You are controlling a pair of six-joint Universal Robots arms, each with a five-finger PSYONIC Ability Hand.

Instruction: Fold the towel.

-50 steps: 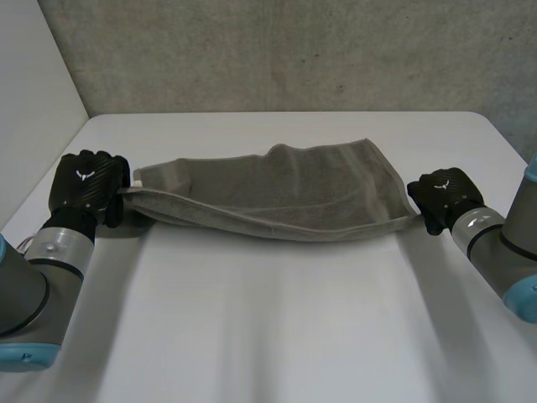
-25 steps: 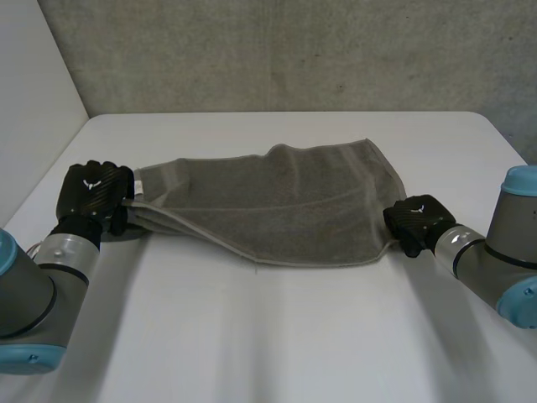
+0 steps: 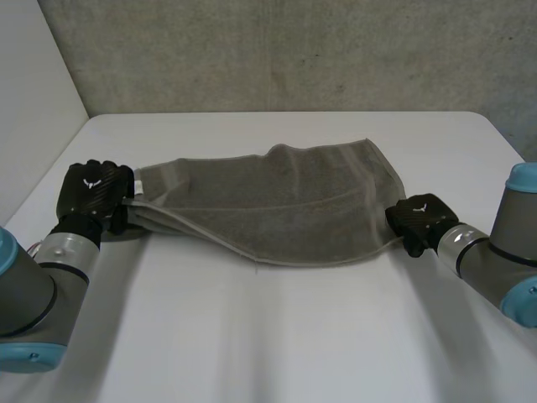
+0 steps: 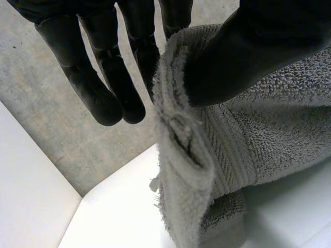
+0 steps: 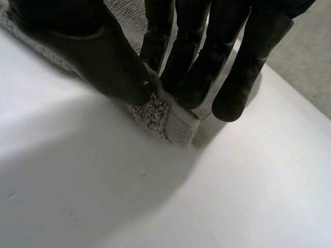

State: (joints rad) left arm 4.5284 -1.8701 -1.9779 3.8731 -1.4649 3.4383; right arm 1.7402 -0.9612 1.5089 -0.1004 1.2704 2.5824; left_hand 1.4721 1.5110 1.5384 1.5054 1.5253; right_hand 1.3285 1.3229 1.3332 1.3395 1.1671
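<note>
Head view: left hand, right hand pinch towel

A white surface spreads across the near and middle of the scene, and its far edge meets a rough grey concrete wall. At the far left, a plain white panel stands upright along the surface's left edge.

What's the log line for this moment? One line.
towel: on table; left robot hand: pinching one end; right robot hand: pinching a corner
</note>
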